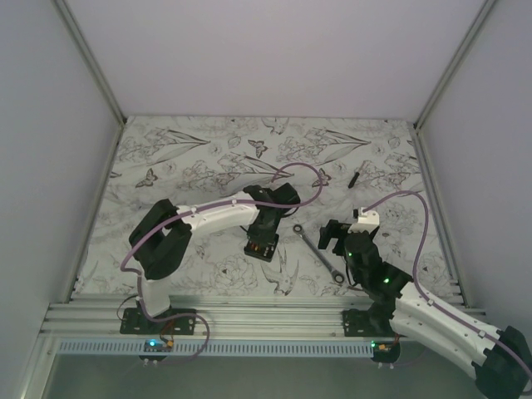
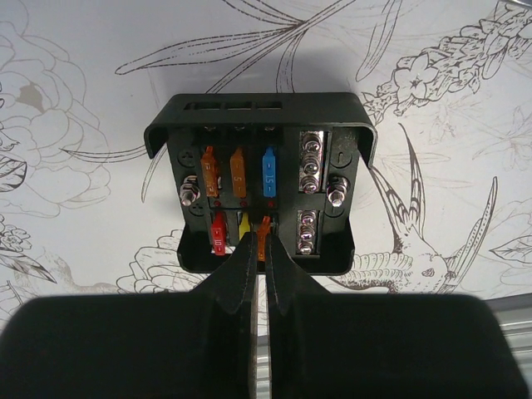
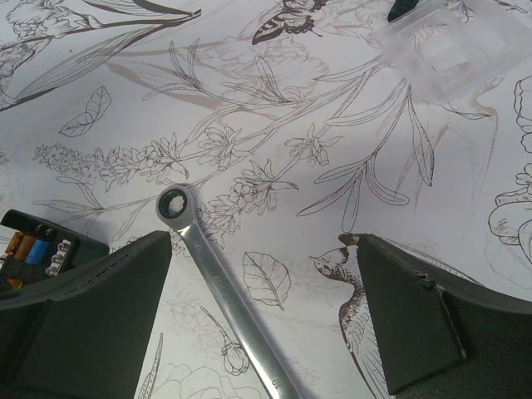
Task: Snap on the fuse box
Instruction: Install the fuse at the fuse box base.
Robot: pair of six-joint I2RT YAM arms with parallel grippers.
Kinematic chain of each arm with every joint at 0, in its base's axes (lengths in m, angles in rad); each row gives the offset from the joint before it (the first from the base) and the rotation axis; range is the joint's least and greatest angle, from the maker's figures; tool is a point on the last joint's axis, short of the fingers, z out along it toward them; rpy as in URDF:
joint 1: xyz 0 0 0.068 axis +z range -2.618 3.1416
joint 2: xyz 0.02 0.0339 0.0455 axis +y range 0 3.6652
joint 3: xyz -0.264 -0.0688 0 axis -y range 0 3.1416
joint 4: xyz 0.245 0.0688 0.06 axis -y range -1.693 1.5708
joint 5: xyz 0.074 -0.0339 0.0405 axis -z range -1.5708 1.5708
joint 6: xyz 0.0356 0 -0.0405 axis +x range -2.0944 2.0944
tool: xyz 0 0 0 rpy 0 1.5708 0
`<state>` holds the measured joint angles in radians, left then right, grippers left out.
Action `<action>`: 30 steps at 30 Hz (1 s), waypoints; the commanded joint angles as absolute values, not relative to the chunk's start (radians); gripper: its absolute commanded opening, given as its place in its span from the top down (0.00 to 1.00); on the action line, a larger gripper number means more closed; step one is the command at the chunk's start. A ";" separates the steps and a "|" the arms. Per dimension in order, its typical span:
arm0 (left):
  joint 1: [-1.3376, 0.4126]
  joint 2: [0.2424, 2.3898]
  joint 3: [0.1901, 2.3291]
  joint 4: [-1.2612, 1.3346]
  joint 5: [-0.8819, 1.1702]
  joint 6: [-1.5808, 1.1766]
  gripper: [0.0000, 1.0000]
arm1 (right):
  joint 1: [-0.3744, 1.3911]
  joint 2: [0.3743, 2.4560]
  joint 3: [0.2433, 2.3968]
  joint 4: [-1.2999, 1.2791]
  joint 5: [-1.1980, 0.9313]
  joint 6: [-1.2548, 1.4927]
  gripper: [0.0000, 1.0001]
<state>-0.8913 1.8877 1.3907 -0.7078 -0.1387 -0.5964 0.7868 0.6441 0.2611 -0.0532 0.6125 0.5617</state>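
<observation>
The fuse box [image 2: 332,112] is a small black open box with orange, blue, red and yellow fuses in rows; it lies on the flower-printed table [image 1: 208,158] left of centre [image 1: 260,248]. My left gripper [image 2: 260,241] is shut, its tips at the box's near edge. An orange fuse [image 2: 264,226] shows in the thin slit between them; whether it is pinched I cannot tell. My right gripper [image 3: 264,241] stands wide open above the table, with nothing between its fingers. The fuse box's corner [image 3: 37,245] peeks past its left finger.
A silver ratchet wrench [image 3: 216,283] lies slanted under the right gripper, between the two arms [image 1: 320,253]. A clear plastic cover [image 3: 449,46] lies at the far right, a small black stick [image 1: 354,177] just beyond it. Metal frame rails edge the table.
</observation>
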 commanded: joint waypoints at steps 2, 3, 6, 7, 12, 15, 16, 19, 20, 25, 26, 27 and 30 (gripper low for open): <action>-0.905 1.913 1.399 -0.756 -0.167 -0.621 1.00 | 0.782 0.646 0.261 -0.037 0.638 0.573 0.00; -0.906 1.913 1.396 -0.756 -0.169 -0.621 1.00 | 0.783 0.647 0.261 -0.038 0.638 0.573 0.00; -0.912 1.917 1.389 -0.757 -0.176 -0.625 1.00 | 0.782 0.646 0.259 -0.036 0.636 0.572 0.00; -0.913 1.920 1.388 -0.757 -0.175 -0.626 1.00 | 0.783 0.647 0.259 -0.035 0.636 0.571 0.00; -0.919 1.936 1.386 -0.757 -0.176 -0.630 1.00 | 0.782 0.648 0.262 -0.034 0.632 0.569 0.00; -0.919 1.937 1.376 -0.758 -0.183 -0.639 1.00 | 0.783 0.648 0.260 -0.034 0.630 0.570 0.00; -0.919 1.936 1.370 -0.757 -0.190 -0.643 1.00 | 0.782 0.648 0.259 -0.034 0.630 0.570 0.00; -0.920 1.928 1.359 -0.756 -0.196 -0.649 1.00 | 0.782 0.649 0.259 -0.032 0.630 0.568 0.00; -0.922 1.927 1.355 -0.756 -0.196 -0.649 1.00 | 0.782 0.648 0.259 -0.032 0.630 0.568 0.00; -0.953 1.930 1.354 -0.757 -0.217 -0.658 1.00 | 0.783 0.649 0.259 -0.031 0.630 0.568 0.00; -0.959 1.930 1.350 -0.758 -0.227 -0.662 1.00 | 0.782 0.650 0.259 -0.031 0.630 0.567 0.00; -0.964 1.928 1.345 -0.758 -0.233 -0.667 1.00 | 0.782 0.651 0.259 -0.031 0.631 0.567 0.00; -0.967 1.924 1.329 -0.757 -0.236 -0.681 1.00 | 0.782 0.651 0.259 -0.029 0.630 0.568 0.00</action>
<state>-0.9493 1.8912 1.3842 -0.7063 -0.2390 -0.6418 0.7868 0.6502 0.2607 -0.0532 0.6121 0.5613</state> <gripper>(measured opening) 0.028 0.998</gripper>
